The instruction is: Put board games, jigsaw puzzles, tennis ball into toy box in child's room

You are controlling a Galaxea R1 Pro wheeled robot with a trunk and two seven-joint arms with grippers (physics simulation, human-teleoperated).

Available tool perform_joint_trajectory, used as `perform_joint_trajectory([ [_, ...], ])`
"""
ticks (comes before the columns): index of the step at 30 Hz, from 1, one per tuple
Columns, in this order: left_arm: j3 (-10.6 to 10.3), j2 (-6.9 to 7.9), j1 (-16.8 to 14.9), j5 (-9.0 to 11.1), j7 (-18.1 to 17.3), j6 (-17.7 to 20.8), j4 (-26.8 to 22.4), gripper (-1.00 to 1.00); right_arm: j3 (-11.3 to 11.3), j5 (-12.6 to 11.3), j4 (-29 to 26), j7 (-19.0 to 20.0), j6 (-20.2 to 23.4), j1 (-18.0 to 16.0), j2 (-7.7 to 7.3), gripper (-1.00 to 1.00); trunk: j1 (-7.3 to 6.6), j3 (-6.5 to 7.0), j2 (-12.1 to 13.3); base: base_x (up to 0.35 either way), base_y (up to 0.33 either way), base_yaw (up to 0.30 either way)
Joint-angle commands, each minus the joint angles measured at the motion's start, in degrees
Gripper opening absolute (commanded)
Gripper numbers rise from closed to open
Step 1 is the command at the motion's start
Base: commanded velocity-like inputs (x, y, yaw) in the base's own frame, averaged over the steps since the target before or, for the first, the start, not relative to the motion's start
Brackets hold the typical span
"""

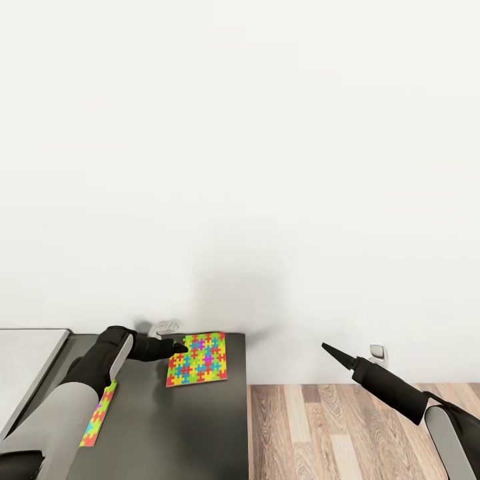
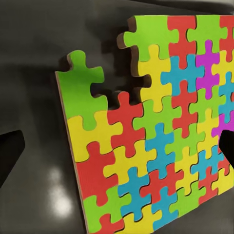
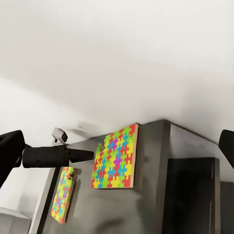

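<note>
Jigsaw puzzle (image 1: 197,359), flat and brightly coloured, lies on the dark tabletop (image 1: 180,427) near its far right corner, close to the white wall (image 1: 240,133). Several pieces are missing at one corner, as the left wrist view shows. It looks like a thin, stiff, light board, lying flush with the surface, so there is little to pinch from above. My judgement is that the best hold is across an edge, perhaps after sliding it to overhang the tabletop's rim. The left tool (image 1: 179,347) sits just at the puzzle's far-left corner, its fingers spread wide and empty. A second jigsaw puzzle (image 1: 98,414) lies partly hidden under the left arm. The right tool (image 1: 328,349) hangs well apart, above the wood floor (image 1: 333,427); its fingers stand wide, empty.
</note>
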Motion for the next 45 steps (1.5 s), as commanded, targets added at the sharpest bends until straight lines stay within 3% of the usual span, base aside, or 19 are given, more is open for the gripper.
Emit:
perform_joint_trajectory([
  [1, 0.14, -0.01, -0.04, 0.20, -0.05, 0.45, -0.04, 1.00, -0.05, -0.19, -0.01, 0.06, 0.35, -0.04, -0.01, 1.00, 0.03, -0.17, -0.11, 0.000, 0.000, 0.000],
  [25, -0.12, -0.02, -0.04, 0.39, -0.05, 0.44, -0.03, 1.00, -0.06, -0.25, -0.01, 0.06, 0.36, -0.04, -0.02, 1.00, 0.03, -2.04, -0.11, 0.000, 0.000, 0.000],
  [45, -0.29, -0.10, -0.04, 0.45, -0.05, 0.44, -0.03, 1.00, -0.06, -0.20, -0.01, 0.06, 0.28, -0.04, 0.06, 1.00, 0.03, -2.19, -0.11, 0.000, -0.086, 0.000],
])
